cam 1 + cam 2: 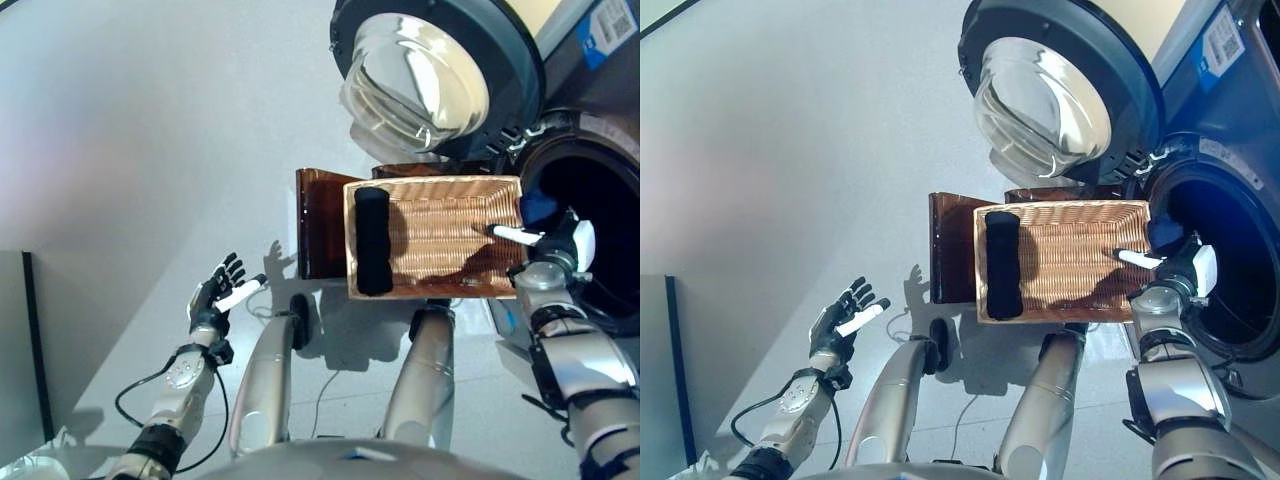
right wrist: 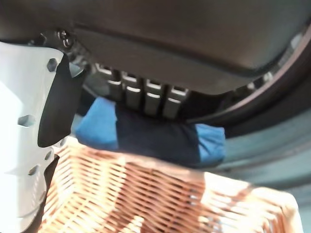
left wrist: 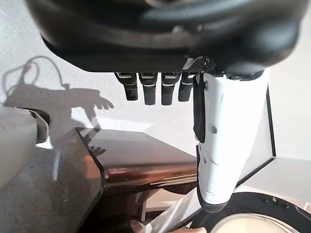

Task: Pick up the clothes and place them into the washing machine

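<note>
The washing machine [image 1: 1230, 150] is cut off by the right edge of both eye views, so only part of its dark drum opening [image 1: 1230, 260] shows. The blue and dark cloth [image 2: 150, 136] is partly covered by the right hand [image 1: 1185, 268]; the fingers [image 2: 146, 94] do not grip it. A brown board [image 1: 318, 235] is half hidden behind the wicker basket's [image 1: 440, 185] left edge.

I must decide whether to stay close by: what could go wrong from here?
1. The blue and dark rolled cloth under the right hand sits at the drum opening of the washing machine, just past the right edge of the woven wicker basket; it could drop back in.
2. The black rolled cloth lies at the basket's left end, perhaps a stretch.
</note>
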### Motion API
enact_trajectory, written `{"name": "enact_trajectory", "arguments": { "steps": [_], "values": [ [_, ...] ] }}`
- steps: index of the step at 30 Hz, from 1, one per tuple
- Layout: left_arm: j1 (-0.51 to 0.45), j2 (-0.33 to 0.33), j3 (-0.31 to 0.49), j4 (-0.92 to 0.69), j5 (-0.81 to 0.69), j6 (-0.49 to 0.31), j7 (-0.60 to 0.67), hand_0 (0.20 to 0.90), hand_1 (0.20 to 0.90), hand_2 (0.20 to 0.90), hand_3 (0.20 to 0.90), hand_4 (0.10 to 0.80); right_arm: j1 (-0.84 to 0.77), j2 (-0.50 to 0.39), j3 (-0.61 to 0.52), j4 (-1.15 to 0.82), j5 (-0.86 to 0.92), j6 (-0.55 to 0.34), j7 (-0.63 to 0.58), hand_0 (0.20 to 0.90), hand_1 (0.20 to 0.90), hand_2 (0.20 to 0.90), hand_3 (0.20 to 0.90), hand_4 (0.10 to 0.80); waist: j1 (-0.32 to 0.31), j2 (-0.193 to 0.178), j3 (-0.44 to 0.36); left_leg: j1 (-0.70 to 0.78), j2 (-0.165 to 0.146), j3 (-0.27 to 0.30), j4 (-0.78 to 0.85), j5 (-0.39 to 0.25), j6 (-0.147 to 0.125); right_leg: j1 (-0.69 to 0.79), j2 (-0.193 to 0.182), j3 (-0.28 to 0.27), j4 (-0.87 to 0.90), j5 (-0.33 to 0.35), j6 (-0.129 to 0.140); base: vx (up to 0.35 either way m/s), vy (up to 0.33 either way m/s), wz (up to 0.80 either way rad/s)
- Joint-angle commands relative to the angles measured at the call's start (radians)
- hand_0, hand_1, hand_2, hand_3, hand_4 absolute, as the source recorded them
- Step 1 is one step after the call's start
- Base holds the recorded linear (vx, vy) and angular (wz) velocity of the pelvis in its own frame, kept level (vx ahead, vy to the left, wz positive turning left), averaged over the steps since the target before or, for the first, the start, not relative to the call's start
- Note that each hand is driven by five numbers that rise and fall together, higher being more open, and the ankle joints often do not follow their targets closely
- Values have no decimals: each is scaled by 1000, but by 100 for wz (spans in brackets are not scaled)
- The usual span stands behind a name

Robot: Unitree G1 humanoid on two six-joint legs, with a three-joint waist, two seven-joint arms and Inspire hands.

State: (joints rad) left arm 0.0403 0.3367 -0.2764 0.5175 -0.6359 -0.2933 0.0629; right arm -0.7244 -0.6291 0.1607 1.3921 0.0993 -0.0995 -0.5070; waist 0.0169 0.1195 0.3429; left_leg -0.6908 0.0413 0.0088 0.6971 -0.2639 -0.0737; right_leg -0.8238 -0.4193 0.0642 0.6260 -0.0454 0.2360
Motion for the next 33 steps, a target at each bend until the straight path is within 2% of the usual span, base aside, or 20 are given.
{"name": "enact_trajectory", "arguments": {
  "steps": [1, 11, 14, 23, 28, 33],
  "values": [
    [60, 93, 81, -77, 25, -85, -1, 900, 900, 900, 900, 800, -56, -114, 53, 19, -114, 25, -92, 900, 900, 900, 900, 800, 5, 1, -28, 33, 70, -55, -95, 94, -88, 44, -17, 35, -17, 66, -20, 0, 0, 0],
    [52, 80, 88, -79, 56, -78, 20, 900, 900, 900, 900, 800, -117, -127, 128, 61, -324, 149, -184, 900, 900, 900, 900, 800, 7, 4, -26, 26, 67, -49, -96, 95, -85, 33, -12, 40, -15, 70, -20, 0, 0, 0],
    [56, 77, 89, -105, 57, -74, 23, 900, 900, 900, 900, 800, -104, -123, 150, 89, -403, 211, -190, 900, 900, 900, 900, 800, 10, 13, -20, 14, 64, -51, -84, 92, -82, 25, -16, 45, -5, 67, -21, 0, 0, 0],
    [60, 87, 82, -150, 59, -70, 26, 900, 900, 900, 900, 800, -105, -108, 153, 139, -415, 246, -169, 900, 900, 900, 900, 800, 19, 28, -18, -17, 62, -49, -44, 76, -80, -12, -21, 62, 39, 46, -28, 0, 0, 0],
    [78, 114, 92, -235, 43, -69, 16, 900, 900, 900, 900, 800, -122, -140, 178, 164, -467, 284, -150, 900, 900, 900, 900, 800, 30, 48, -13, -44, 62, -49, -18, 71, -77, -47, -24, 74, 74, 32, -31, 0, 0, 0],
    [88, 120, 102, -250, 41, -76, 13, 900, 900, 900, 900, 800, -127, -186, 186, 154, -491, 294, -158, 900, 900, 900, 900, 800, 33, 55, -17, -46, 62, -46, -31, 79, -78, -57, -24, 76, 76, 32, -31, 0, 0, 0]
  ]
}}
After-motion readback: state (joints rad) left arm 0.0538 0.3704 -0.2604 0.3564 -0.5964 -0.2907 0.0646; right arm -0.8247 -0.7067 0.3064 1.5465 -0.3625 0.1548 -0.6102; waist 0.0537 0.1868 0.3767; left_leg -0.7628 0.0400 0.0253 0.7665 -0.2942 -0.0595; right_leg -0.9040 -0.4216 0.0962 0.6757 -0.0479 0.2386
